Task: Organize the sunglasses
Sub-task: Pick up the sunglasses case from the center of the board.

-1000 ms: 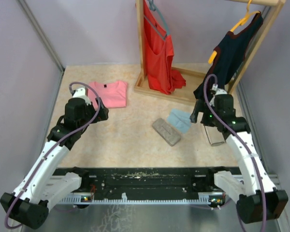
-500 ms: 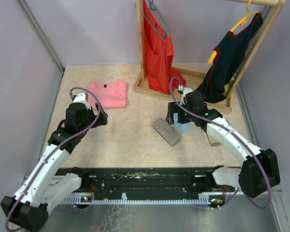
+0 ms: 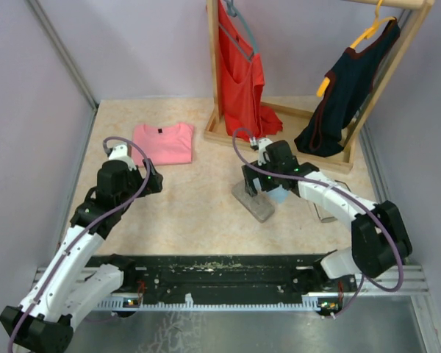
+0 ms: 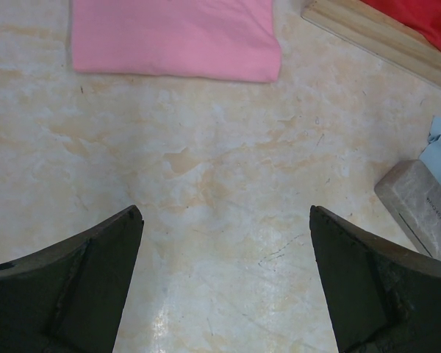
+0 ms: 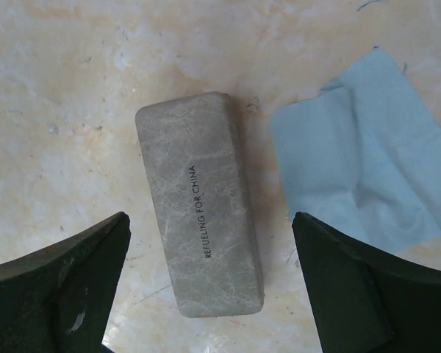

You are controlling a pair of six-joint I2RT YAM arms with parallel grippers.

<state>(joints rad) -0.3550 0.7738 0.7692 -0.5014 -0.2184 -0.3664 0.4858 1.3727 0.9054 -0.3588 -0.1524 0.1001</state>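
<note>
Claws on both arms stand spread wide, we find, and neither has hold of anything. The right claw (image 3: 254,185) hangs over the grey case (image 3: 253,201). In its wrist view the two fingers (image 5: 59,287) flank the case's near end with a gap on either side (the closed case bears the print "REFUELING FOR CHINA" along its length). Just beside the case in that view lies a creased light blue cloth (image 5: 360,176), one corner close to the case; we cannot tell whether the two touch.

The left claw (image 3: 150,179) hovers above the bare desk (image 3: 198,213), well apart from the case, with a folded pink shirt (image 3: 164,141) just beyond it. Its wrist view shows the shirt along the top and one end of the case at the right edge.

The sunglasses (image 3: 325,213) we make out only faintly from above: a thin outline on the desk at the right, beside the right forearm, on the far side of the cloth from the case and well apart from both claws. At the back stands a wooden rack (image 3: 214,66) carrying a red garment (image 3: 239,73) and a dark garment (image 3: 345,95).
</note>
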